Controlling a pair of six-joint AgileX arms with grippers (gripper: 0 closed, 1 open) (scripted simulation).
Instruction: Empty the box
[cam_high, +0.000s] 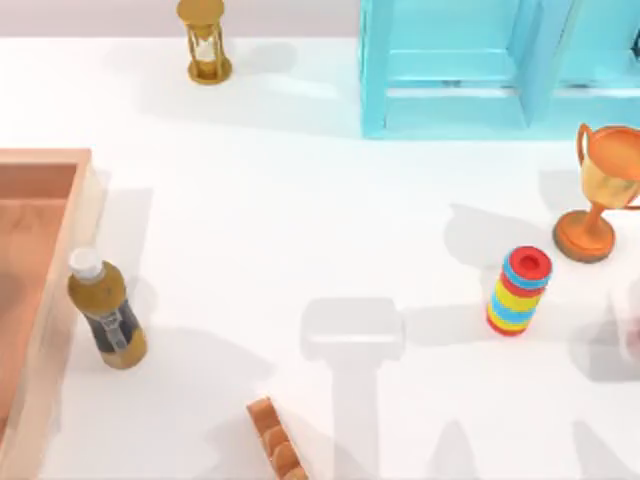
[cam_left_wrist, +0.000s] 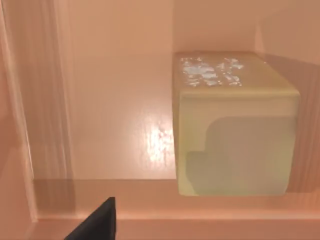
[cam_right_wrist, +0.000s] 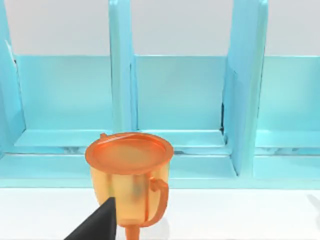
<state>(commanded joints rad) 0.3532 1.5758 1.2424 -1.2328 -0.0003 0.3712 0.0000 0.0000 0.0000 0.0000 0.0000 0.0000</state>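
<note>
Already the brown bottle (cam_high: 106, 318) stands outside the box (cam_high: 62, 300), against its rim at the table's left; inside, my left wrist view shows a pale block (cam_left_wrist: 235, 125) tucked into a corner, walls close on two sides. I cannot tell either pincer's state

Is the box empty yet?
No. The left wrist view shows a pale yellow block resting on the floor of the box. The bottle stands outside its rim.
</note>
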